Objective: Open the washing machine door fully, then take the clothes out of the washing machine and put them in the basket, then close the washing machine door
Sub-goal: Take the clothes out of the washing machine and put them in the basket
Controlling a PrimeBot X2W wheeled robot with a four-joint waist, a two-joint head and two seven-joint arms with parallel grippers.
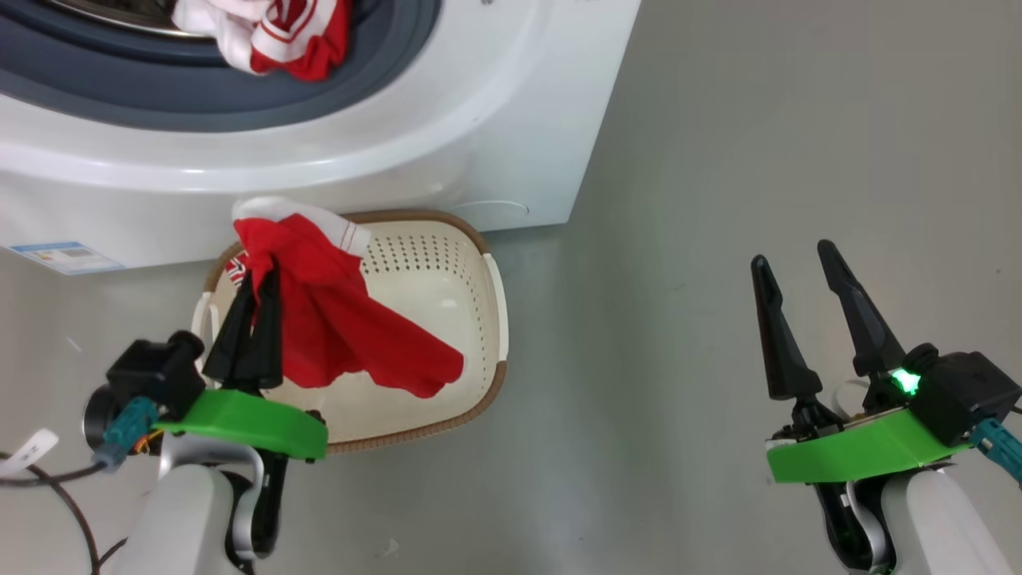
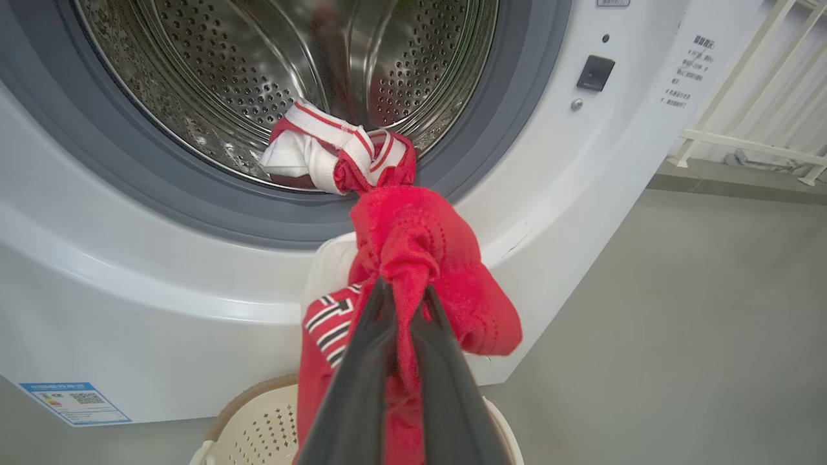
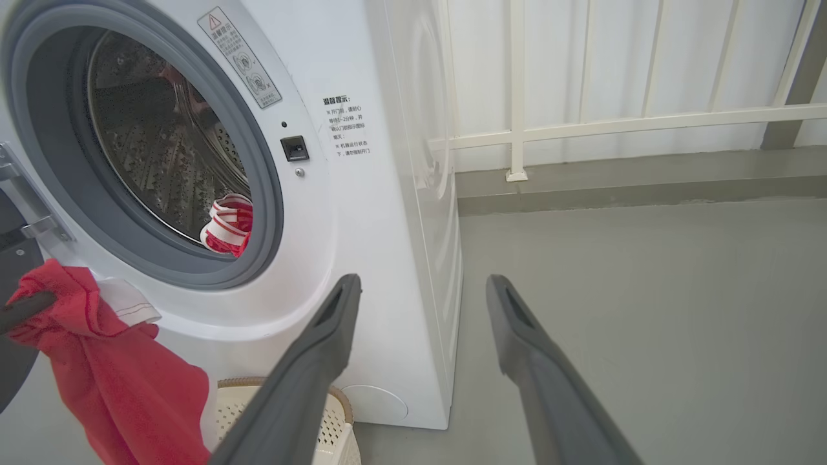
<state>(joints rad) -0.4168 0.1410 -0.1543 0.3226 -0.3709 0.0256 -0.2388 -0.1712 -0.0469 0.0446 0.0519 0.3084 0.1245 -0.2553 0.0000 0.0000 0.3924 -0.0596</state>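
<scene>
Clothes, two pieces. One bright red soft fabric garment [image 1: 343,327] hangs pinched in the left gripper [image 1: 259,279], whose two long dark fingers are closed tight on a bunched fold near its top. It drapes over the small rectangular cream-white perforated plastic basket [image 1: 439,267] with a brown woven-look rim, tail falling toward 4 o'clock. I cannot tell whether the hem touches the basket's bottom.

The second piece, a red fabric garment with white stripe trim [image 1: 275,36], lies bunched at 6 o'clock of the perforated steel drum [image 2: 226,84] mouth. It lies partly over the grey rubber gasket [image 1: 160,88] of the white front-loading washing machine [image 1: 415,152], at 12 o'clock from the basket. Basket stands just beside the machine's front.

Handling, judged: both pieces light, limp, not fragile. They sag and trail, and may drag on the gasket lip. Best hold is a deep pinch on a bunched fold or the thick striped band, not a loose edge.

Right gripper [image 1: 792,252] sits at 3 o'clock, well apart from the basket, over bare grey floor [image 1: 679,160], fingers spread wide, holding nothing.

Step in hand, judged: let the first piece down into the basket, then fetch the second.
</scene>
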